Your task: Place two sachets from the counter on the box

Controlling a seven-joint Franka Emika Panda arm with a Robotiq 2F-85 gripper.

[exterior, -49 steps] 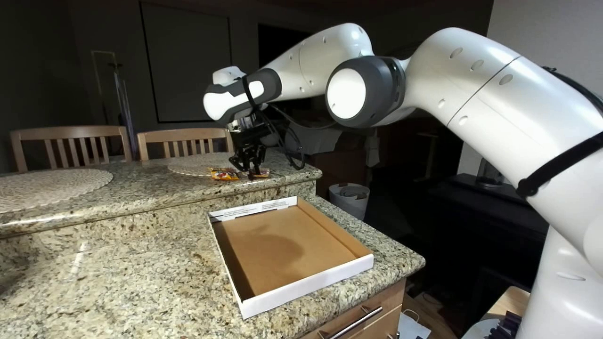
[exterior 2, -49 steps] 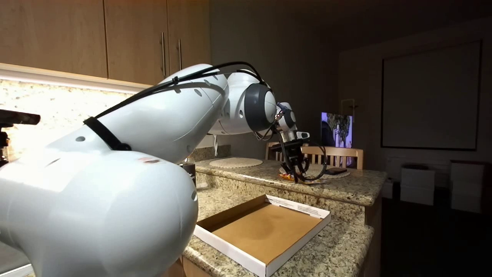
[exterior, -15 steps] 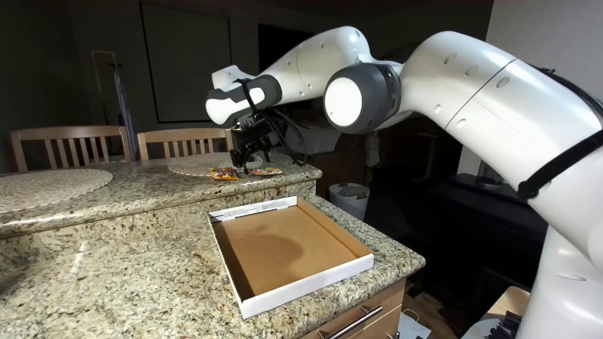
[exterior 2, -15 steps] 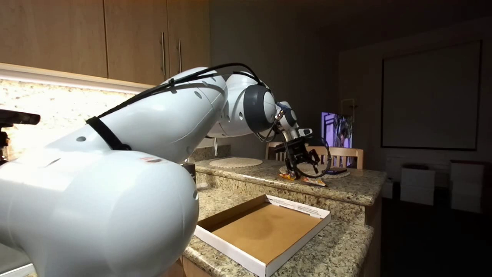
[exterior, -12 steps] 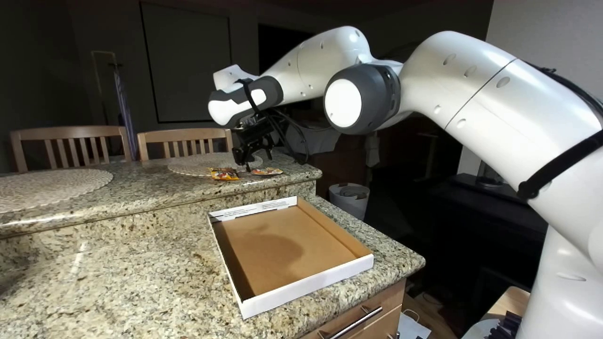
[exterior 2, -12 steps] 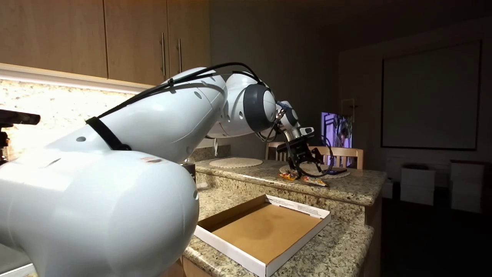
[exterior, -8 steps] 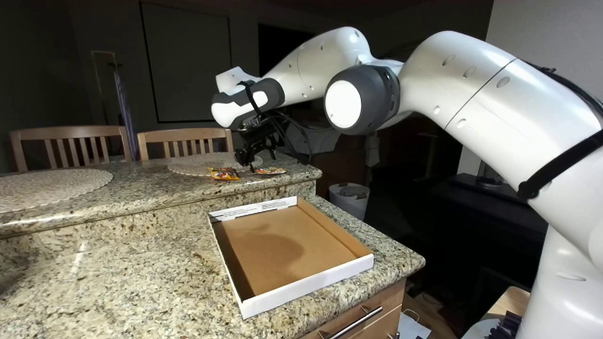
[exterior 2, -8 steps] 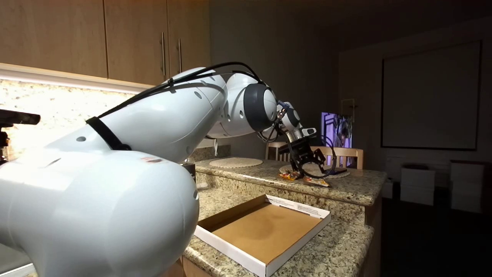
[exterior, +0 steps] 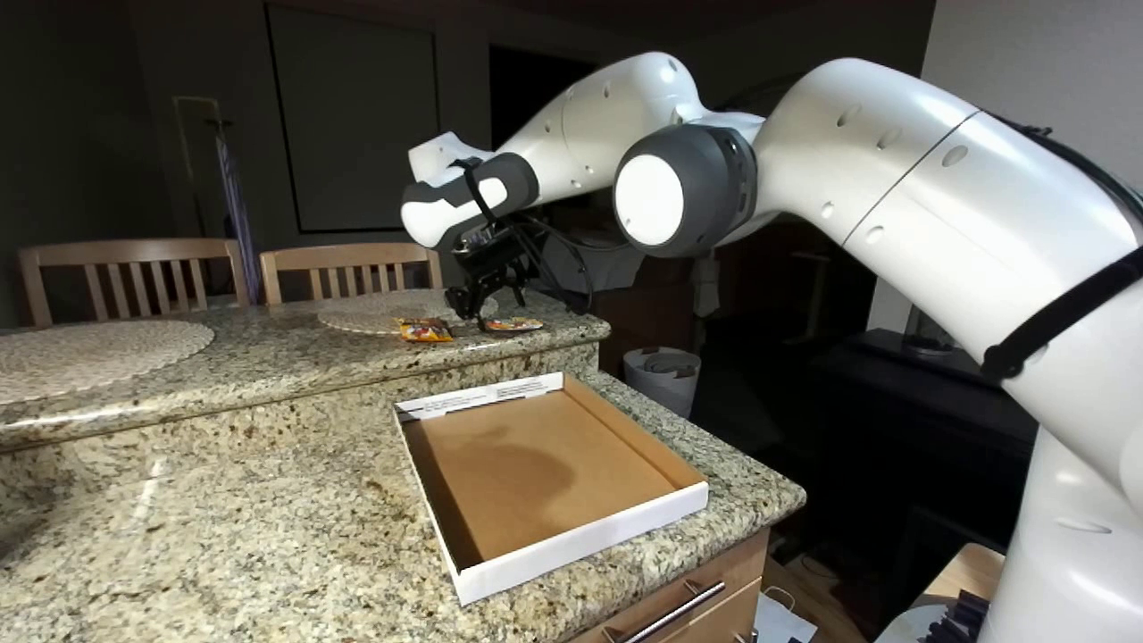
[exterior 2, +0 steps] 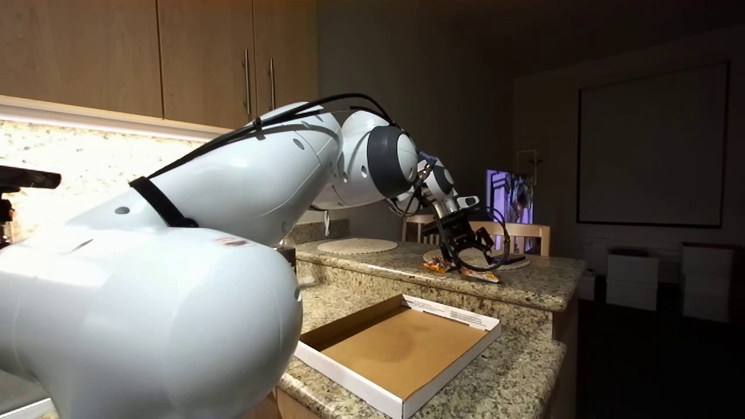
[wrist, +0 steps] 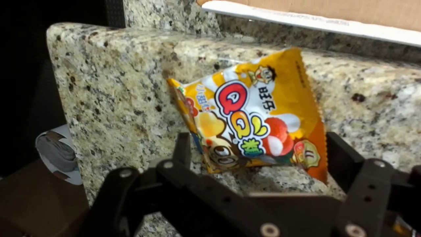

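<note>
Two small, flat, orange-and-yellow sachets (exterior: 425, 329) with red and white print lie on the raised level of the polished, speckled beige-grey granite counter (exterior: 295, 353), beyond the box (exterior: 585, 542), a wide, shallow, square cardboard tray with white outer walls and a brown inside, which rests on the lower level. Only the wrist view shows the second sachet (wrist: 256, 115) face-on, with big QQ lettering, red fruit and cartoon faces; of the box it gives just a white wall and a strip of brown. There the black, jointed gripper (wrist: 258, 141) stands spread, a finger (wrist: 183, 149) to each side of that sachet; whether they touch it I can't make out. In both exterior views one finger appears between the two sachets, and a round, pale, woven placemat (exterior: 371, 313) lies farther from the box than they do. In an exterior view a dark, flat object (exterior 2: 508, 259) appears on that placemat; in an exterior view a wooden drawer (exterior: 734, 567) with a metal bar handle (exterior: 671, 613) shows below the box.

Against the earliest frame, the gripper leans more, and the second sachet, then partly hidden behind it, now shows almost whole. Since a second ago that sachet has shifted slightly away from its neighbour; the box stays put.
</note>
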